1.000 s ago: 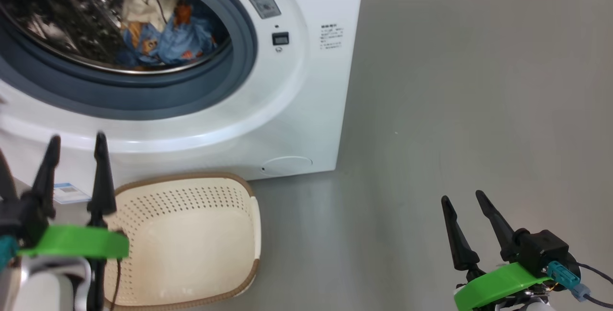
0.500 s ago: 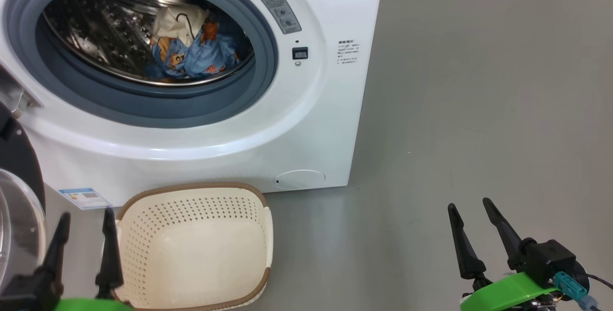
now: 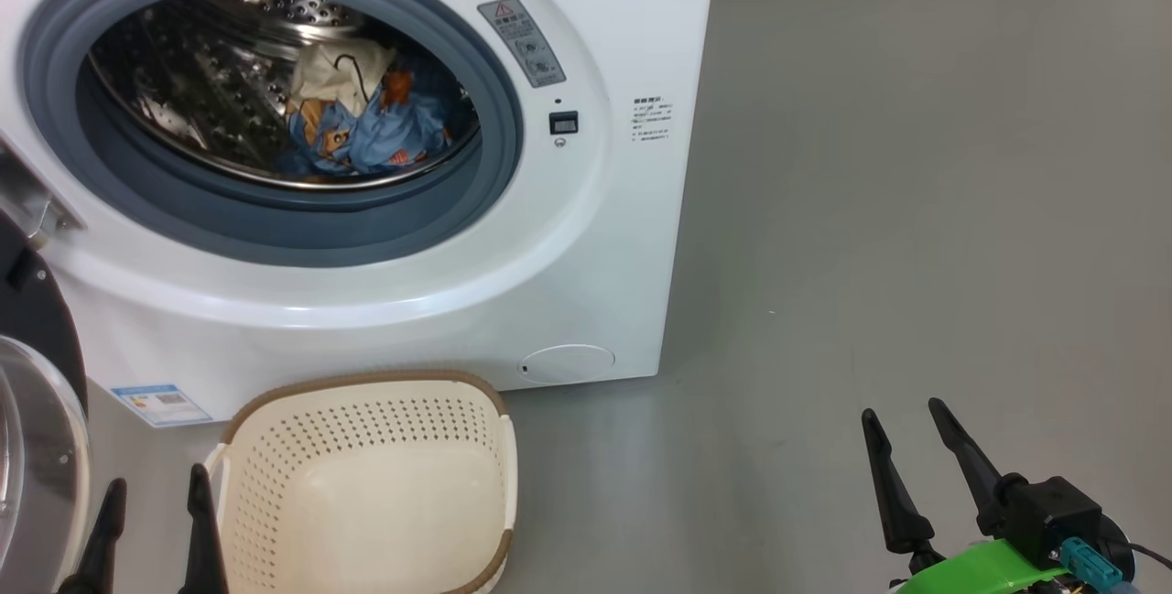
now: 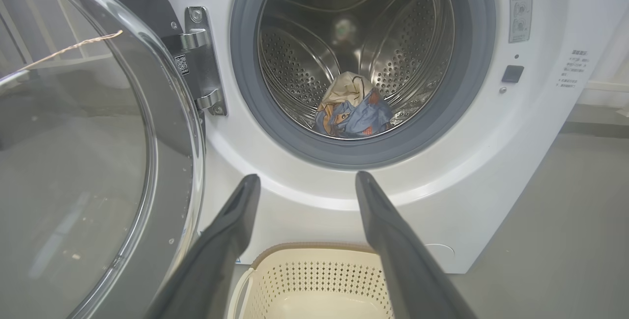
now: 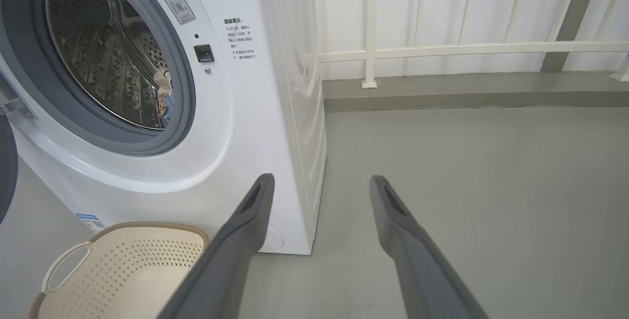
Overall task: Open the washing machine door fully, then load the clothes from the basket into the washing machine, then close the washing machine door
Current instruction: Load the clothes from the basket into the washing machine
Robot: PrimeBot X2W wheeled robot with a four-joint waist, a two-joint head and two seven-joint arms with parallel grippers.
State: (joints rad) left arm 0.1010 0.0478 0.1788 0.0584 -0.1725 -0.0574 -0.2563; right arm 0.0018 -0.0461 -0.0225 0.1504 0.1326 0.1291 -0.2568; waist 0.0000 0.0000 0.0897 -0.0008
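Load's in, just the door left to shut

The washer (image 3: 604, 237) gapes open. Its door (image 4: 73, 161) hangs off the left hinge, just left of the left pincer (image 3: 154, 478), so that arm's nearer. The empty basket (image 3: 366, 434) sits on the floor below the opening and might snag the swing. The clothes (image 3: 366, 132) lie low in the drum. Both pincers are spread and hold nothing, with the right pincer (image 3: 902, 409) well off right.
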